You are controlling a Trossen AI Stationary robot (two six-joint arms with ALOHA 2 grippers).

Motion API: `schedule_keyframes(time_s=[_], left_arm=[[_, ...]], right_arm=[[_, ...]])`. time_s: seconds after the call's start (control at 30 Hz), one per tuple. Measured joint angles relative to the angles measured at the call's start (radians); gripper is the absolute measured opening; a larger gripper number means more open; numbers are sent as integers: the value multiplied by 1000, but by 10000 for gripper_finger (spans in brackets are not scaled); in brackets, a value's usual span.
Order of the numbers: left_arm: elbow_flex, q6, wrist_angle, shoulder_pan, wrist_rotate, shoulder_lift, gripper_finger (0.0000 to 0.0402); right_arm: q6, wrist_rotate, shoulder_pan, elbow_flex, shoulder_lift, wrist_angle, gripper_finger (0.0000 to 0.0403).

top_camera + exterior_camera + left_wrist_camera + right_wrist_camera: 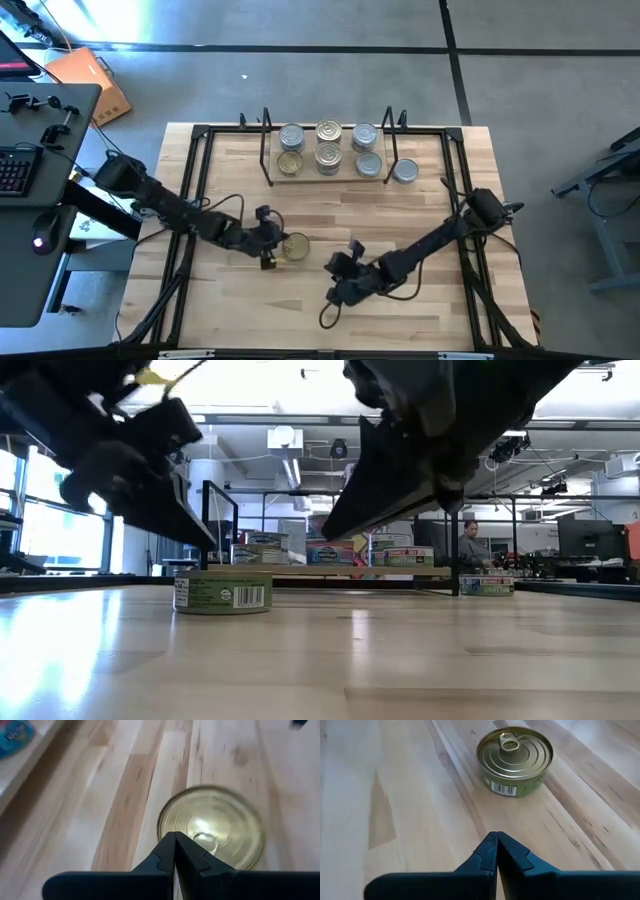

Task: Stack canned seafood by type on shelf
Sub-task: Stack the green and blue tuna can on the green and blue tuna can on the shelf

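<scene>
A gold-topped tin (293, 247) with a ring pull and a green label stands alone on its base on the tabletop, also seen in the low view (222, 590). My left gripper (272, 250) is shut. Its tips (175, 836) hang over the tin's rim (210, 827), and the low view shows a gap above the tin. My right gripper (330, 266) is shut too and points at the same tin (515, 760) from the right, a short way off. At the far side, the shelf (330, 179) carries several tins in two rows.
One silver-topped tin (405, 171) stands on the table just right of the shelf. A black metal frame (200, 180) borders the tabletop. A desk with a keyboard (15, 170) is off to the left. A person (470, 545) sits far behind the table.
</scene>
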Motion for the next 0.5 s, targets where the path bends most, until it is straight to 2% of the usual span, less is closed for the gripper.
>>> schedule_keyframes(time_s=[0.3,0.5], left_arm=[[0,53,59,30,32,97,0],[1,46,66,30,24,112,0]], right_arm=[[-23,30,6,-2,11,46,2],[-146,21,-16,-2,23,105,38]])
